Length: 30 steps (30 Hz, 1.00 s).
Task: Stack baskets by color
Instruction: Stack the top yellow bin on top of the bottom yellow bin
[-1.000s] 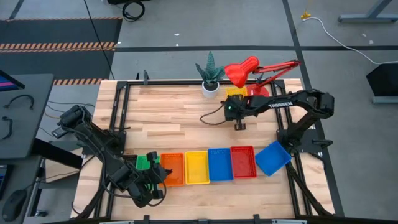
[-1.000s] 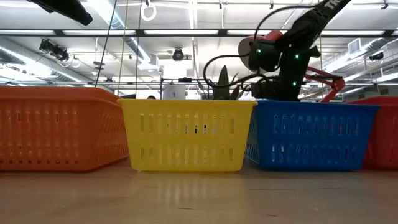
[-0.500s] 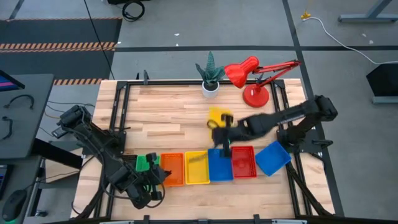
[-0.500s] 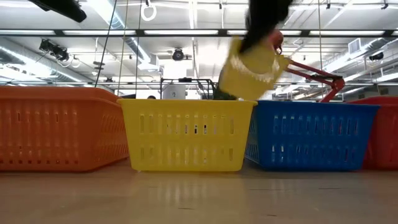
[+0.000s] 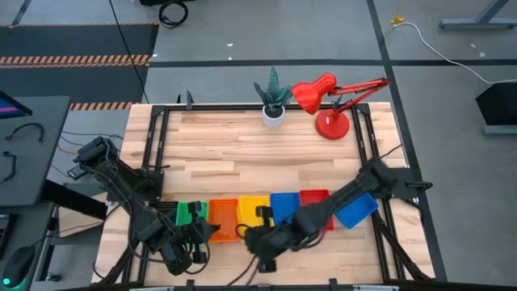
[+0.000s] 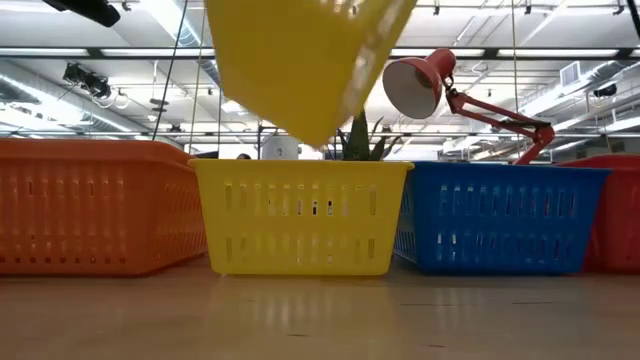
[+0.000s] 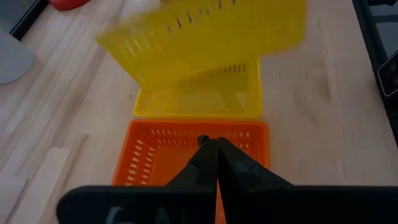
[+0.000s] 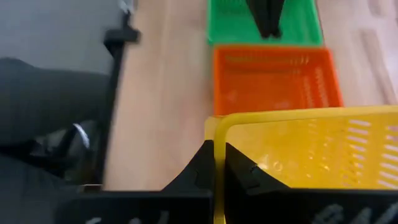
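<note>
A row of baskets stands near the table's front edge: green [image 5: 191,212], orange [image 5: 224,217], yellow [image 5: 254,208], blue [image 5: 284,208] and red [image 5: 317,202], with a second blue one [image 5: 355,208] lying askew at the right end. Another yellow basket [image 6: 300,60] hangs tilted above the row's yellow one [image 7: 199,102], with my right gripper [image 8: 219,152] shut on it. My right arm reaches across the row from the right. My left gripper [image 7: 211,146] is shut on nothing, over the orange basket [image 7: 193,155] near the green one. My right gripper pinches one side wall of the yellow basket at its rim [image 8: 217,140], near a corner. One finger is inside the basket and one outside. The fingers slant down toward the table's left. The basket hangs tilted, clear of the row's baskets.
A red desk lamp [image 5: 327,101] and a small potted plant [image 5: 273,101] stand at the table's far edge. Bare wood lies between them and the row. My left gripper [image 8: 264,15] hovers close by, over the orange basket.
My right gripper has swept fast from beside the lamp at the far right toward the near edge and the left. It carried the yellow basket, lifted and tipped, over the row. The basket now hangs above the row's yellow one.
</note>
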{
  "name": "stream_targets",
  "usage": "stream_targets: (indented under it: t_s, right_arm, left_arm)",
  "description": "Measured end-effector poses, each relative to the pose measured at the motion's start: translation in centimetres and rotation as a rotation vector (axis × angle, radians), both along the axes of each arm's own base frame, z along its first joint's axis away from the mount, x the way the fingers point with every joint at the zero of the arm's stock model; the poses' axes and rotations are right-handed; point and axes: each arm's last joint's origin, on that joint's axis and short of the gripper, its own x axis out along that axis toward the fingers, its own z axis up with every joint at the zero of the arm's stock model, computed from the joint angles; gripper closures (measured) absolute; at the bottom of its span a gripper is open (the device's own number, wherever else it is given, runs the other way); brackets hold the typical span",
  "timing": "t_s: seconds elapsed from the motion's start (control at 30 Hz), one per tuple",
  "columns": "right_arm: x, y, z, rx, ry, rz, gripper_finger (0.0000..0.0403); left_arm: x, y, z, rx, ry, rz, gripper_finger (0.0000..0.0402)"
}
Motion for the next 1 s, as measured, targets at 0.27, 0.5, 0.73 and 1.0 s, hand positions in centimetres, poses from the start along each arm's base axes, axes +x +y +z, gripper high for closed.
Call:
stream_targets:
  t_s: [0.27,0.5,0.73,1.0]
  right_arm:
    - [2.3,0.6,-3.6,-0.138,0.14,-0.105,0.0393]
    - [3.3,0.1,-6.0,-0.086,0.24,-0.077,0.0391]
    - [3.8,-0.8,-6.5,-0.062,0.254,-0.068,0.0347]
    - [3.7,-1.1,-4.3,-0.058,0.199,0.042,0.0252]
  left_arm:
    - [0.0,0.0,0.0,-0.002,-0.001,0.002,0.0395]
    - [0.0,0.0,0.0,-0.003,-0.002,0.003,0.0395]
    - [0.0,0.0,0.0,-0.003,-0.002,0.003,0.0395]
    - [0.0,0.0,0.0,-0.003,-0.002,0.003,0.0395]
